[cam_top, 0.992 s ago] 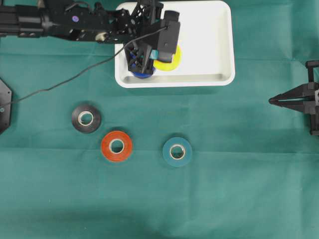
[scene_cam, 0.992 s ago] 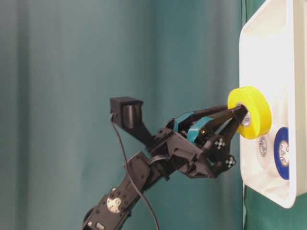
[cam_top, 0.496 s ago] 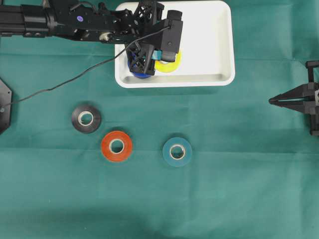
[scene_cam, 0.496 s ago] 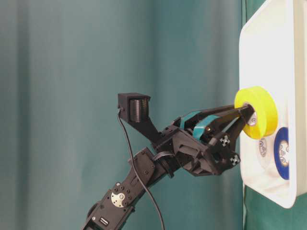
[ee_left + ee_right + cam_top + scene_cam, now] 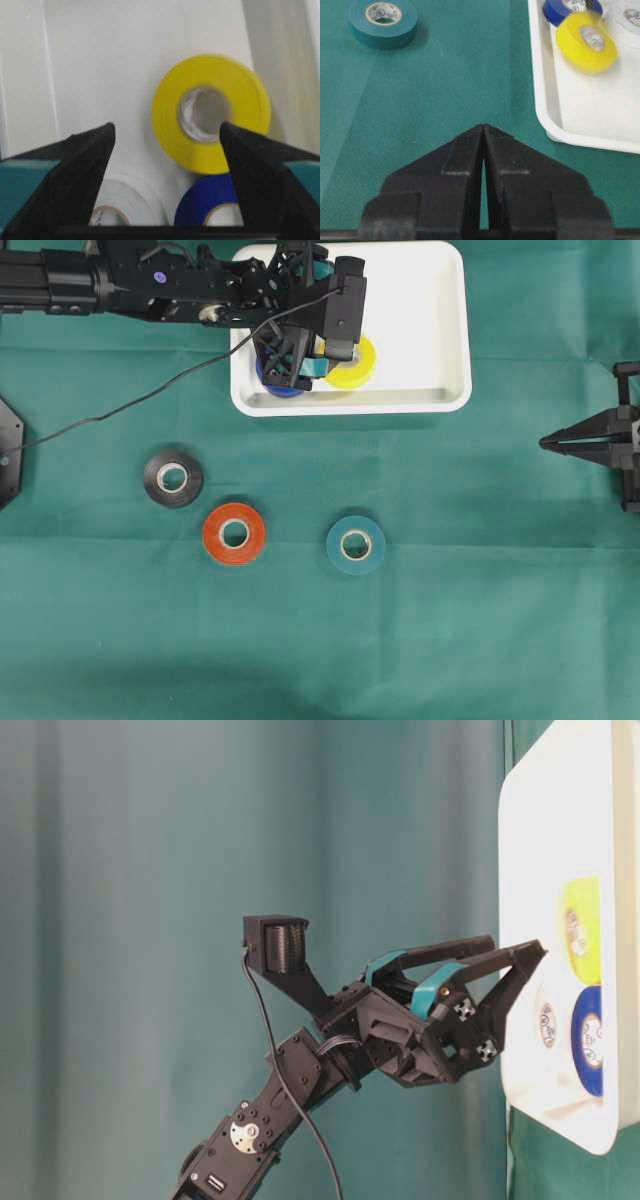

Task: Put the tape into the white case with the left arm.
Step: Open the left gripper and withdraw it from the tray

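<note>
Yellow tape just beyond open left pincer fingers

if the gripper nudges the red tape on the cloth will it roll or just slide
The red tape lies flat on the cloth, so it would probably slide, not roll. The woven cloth may drag on it. The roll looks rigid, so it should keep its shape.
</note>
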Robot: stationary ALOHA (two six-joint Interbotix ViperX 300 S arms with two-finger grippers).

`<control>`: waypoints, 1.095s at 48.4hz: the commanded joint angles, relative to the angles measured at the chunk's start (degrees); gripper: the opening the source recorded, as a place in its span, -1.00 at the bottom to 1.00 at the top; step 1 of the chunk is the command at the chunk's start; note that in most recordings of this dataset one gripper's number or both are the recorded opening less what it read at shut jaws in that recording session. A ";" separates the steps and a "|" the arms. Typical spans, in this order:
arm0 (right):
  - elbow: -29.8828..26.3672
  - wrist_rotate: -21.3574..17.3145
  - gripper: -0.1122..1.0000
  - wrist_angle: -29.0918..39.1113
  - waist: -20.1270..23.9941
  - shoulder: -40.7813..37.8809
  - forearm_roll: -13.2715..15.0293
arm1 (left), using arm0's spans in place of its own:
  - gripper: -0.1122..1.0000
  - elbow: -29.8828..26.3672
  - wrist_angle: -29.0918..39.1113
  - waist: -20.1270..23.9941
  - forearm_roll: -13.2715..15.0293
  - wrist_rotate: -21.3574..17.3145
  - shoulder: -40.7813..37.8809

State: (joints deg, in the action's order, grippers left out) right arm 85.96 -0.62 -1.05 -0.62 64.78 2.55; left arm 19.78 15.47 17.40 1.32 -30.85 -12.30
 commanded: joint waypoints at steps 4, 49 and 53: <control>-0.62 -0.18 -0.97 -0.62 0.00 -0.70 0.09 | 0.73 0.35 -0.44 -0.09 0.09 0.18 3.25; -0.53 -0.18 -0.97 -0.62 0.00 -0.62 0.09 | 0.70 21.18 -0.35 -7.12 0.18 0.79 24.52; -0.53 -0.18 -0.97 -0.62 -0.09 -0.62 0.09 | 0.70 23.47 -0.18 -7.73 0.18 2.02 26.89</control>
State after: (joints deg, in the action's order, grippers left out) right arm 85.96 -0.62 -1.05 -0.62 64.78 2.55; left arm 42.28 15.47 10.28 1.41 -29.53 11.43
